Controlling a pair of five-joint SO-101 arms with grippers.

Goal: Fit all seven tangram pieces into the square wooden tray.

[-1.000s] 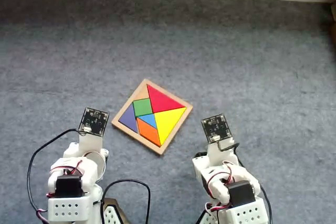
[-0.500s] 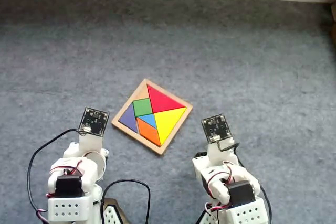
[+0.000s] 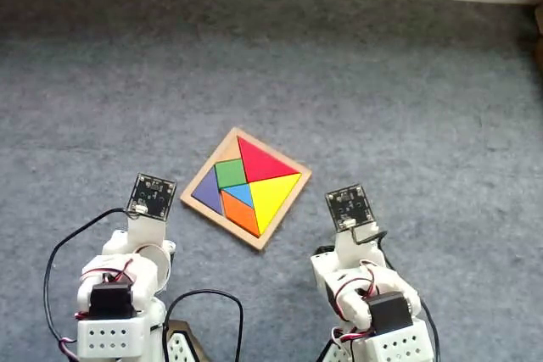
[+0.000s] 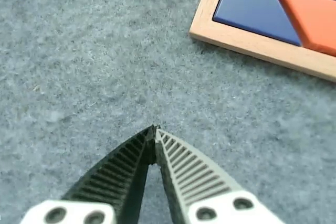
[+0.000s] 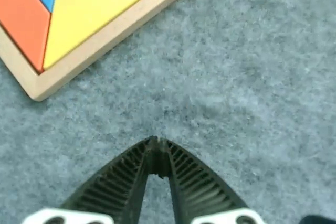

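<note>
- The left arm [image 3: 119,298] is made of white plastic shells around black motor blocks, and its white base panel is dotted with small holes.
- A black cable [image 3: 53,270] loops wide off its side.
- The right arm [image 3: 373,304] has the same white-and-black build, with thin red wires [image 3: 346,292] curling over its shell.
- Each wrist carries a small square black circuit board [image 3: 153,195].
- The left gripper [image 4: 155,131] has dark, diagonally ribbed fingers tapering to points, on white mounts with round screw holes.
- The right gripper [image 5: 157,142] looks just the same.
</note>
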